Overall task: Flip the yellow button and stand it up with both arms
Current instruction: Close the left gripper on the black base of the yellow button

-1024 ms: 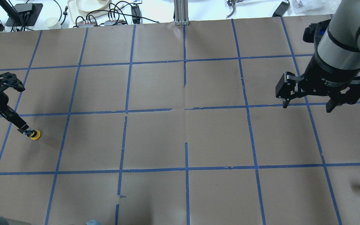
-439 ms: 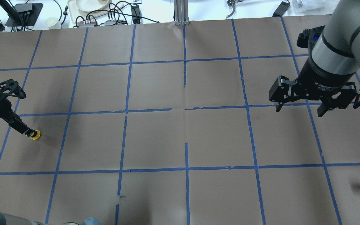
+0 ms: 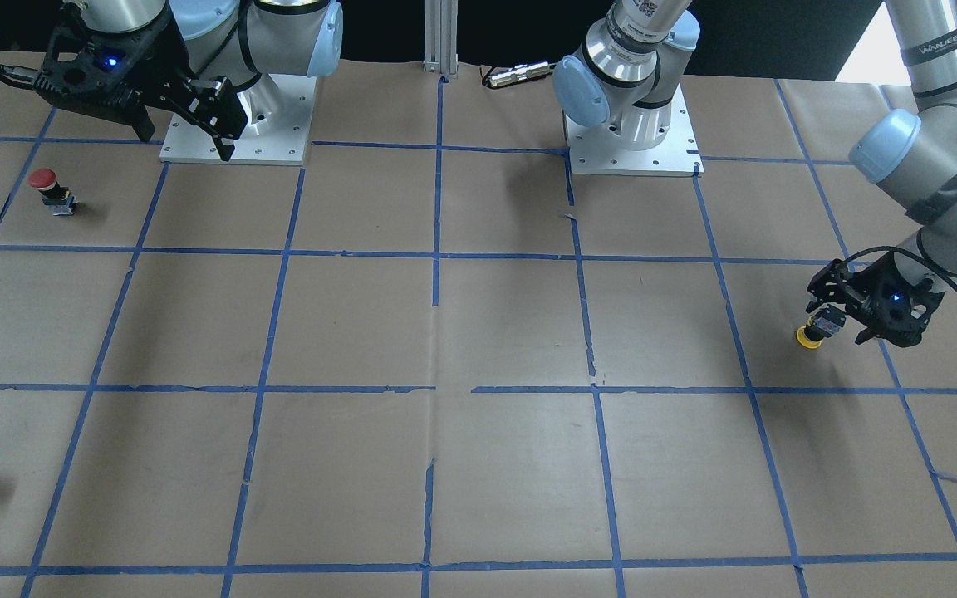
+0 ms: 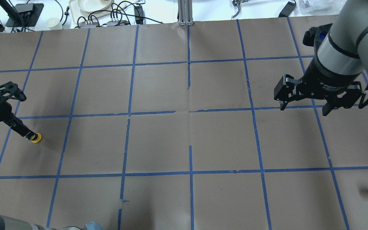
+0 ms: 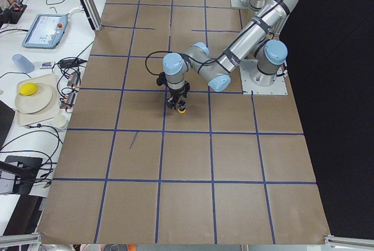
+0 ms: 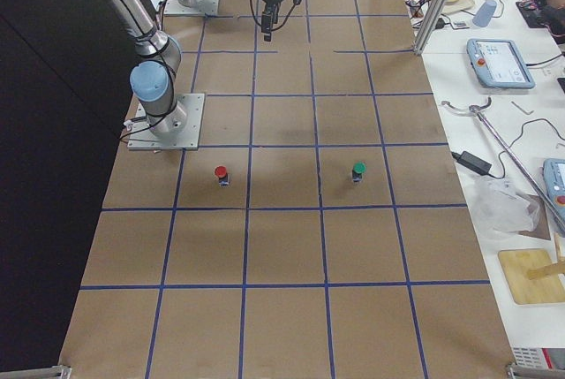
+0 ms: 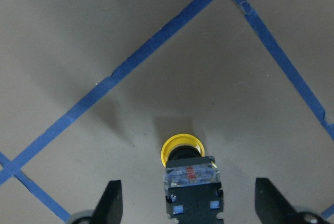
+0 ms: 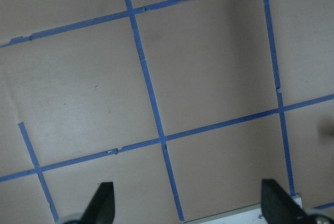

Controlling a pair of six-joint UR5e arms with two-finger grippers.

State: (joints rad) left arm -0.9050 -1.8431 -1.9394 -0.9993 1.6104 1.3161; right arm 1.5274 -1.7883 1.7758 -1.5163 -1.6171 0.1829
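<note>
**While the left gripper (image 7: 189, 205) crouched over the yellow button (image 7: 188, 174), the right gripper (image 4: 303, 109) hung empty**

As I watched from the table's end on the robot's left, the nearest thing was the left gripper, tipped low over the brown paper table (image 4: 158, 143) with its blue tape grid. Its fingers (image 7: 112, 203) were spread wide and gripped nothing. The yellow button sat in the gap between them with bare paper on either side, so neither finger touched it. Its blocky body faced the wrist and its yellow cap pointed away, down at the paper, inside one taped square near a blue line. Whether it lay on its side or leaned on the cap, I could not tell. Well apart, farther down the table, the right gripper hung above the paper, fingers likewise spread wide with nothing between them. Farther still, a red button (image 3: 46, 187) and a green button (image 6: 357, 170) sat on the paper, each in its own square.
</note>
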